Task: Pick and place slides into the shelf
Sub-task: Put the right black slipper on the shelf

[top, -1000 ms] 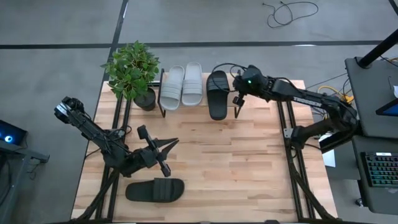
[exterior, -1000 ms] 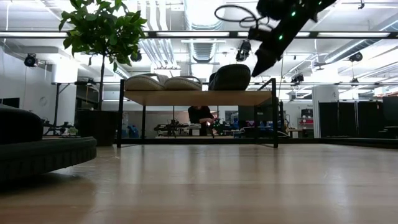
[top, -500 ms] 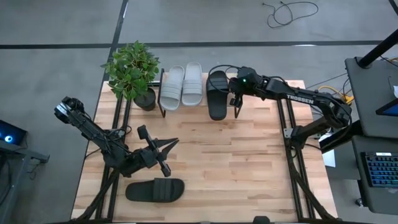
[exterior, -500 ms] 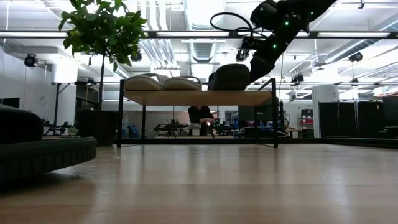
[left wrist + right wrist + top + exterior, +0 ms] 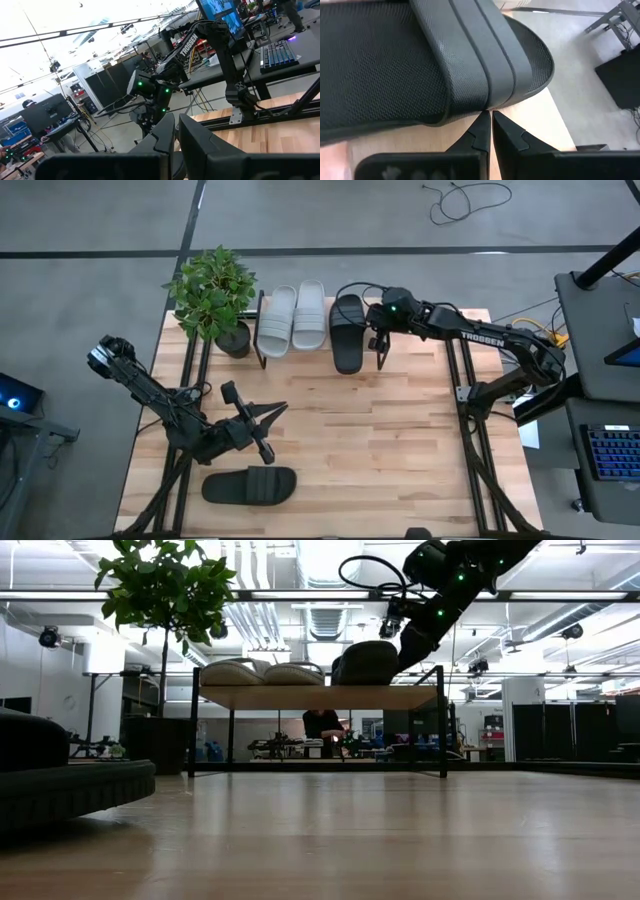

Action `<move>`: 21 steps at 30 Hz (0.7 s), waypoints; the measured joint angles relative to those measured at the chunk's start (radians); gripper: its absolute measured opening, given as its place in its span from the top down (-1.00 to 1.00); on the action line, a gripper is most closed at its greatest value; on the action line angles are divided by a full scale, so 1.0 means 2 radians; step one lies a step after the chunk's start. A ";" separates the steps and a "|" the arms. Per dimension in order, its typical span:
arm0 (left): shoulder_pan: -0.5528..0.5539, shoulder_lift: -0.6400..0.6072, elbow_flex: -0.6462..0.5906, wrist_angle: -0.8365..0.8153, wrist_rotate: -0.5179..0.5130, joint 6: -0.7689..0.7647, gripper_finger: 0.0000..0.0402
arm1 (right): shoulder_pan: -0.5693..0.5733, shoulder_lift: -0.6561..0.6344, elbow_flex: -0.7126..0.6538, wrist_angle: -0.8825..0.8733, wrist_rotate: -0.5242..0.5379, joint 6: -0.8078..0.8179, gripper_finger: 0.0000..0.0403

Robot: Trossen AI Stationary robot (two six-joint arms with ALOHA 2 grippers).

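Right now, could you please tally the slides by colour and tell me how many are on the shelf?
Light grey slides: 2, both on the shelf ()
Black slides: 2, one on the shelf, one on the table
Total: 4 slides, 3 on the shelf

The right gripper [image 5: 487,116] has its two dark fingers [image 5: 472,137] pressed together with no gap, and their tips meet the side edge of a black slide [image 5: 395,65] at the base of its ribbed strap [image 5: 475,45]. The slide's textured footbed fills the upper left of the view, and its rounded end reaches toward the edge of the light wooden shelf board [image 5: 540,125]. Beyond that edge lies grey floor [image 5: 585,65].
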 joint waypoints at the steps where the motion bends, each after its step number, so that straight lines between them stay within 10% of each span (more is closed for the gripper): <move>1: 0.000 0.000 0.000 0.000 0.000 0.000 0.95 | 0.000 0.000 0.000 0.004 -0.005 0.003 0.96; 21: 0.000 0.000 -0.004 0.000 0.000 0.000 0.95 | 0.008 -0.013 0.000 -0.047 -0.003 0.059 0.96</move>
